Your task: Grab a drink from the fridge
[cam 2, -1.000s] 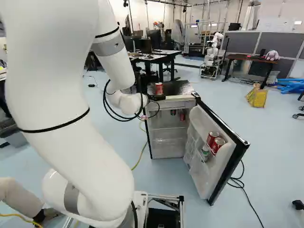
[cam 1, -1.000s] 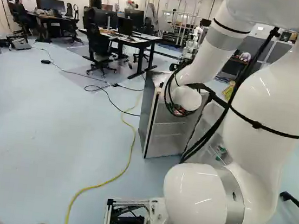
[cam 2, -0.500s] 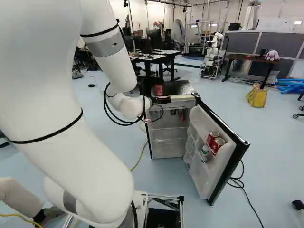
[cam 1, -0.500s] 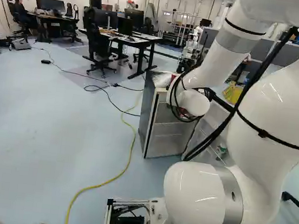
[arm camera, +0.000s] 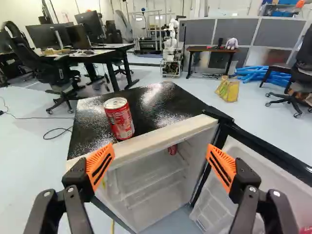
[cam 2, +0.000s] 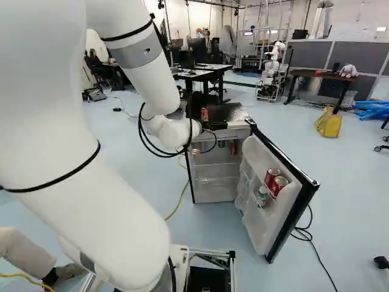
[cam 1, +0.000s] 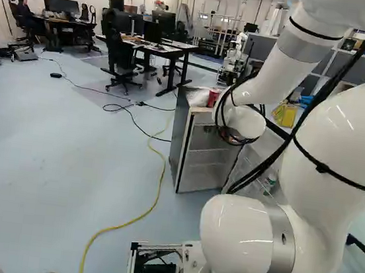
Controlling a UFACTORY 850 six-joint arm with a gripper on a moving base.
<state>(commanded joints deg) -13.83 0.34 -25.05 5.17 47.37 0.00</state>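
The fridge [arm camera: 163,134] has its door [cam 2: 258,228] swung wide, presumably to let the arm reach the drinks: a red can [arm camera: 172,149] sits high inside, and two more cans [cam 2: 279,185] stand in the door rack, which likely keeps them upright. Another can [arm camera: 119,118] stands on top, near the front edge. The end effector [arm camera: 161,156] is spread wide and empty, facing that edge; reaching inside probably means dipping below it, clear of the door.

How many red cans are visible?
4: a top can on the fridge, an inner can inside, two cans on the open door. More may be hidden inside, where a darker item is unclear.
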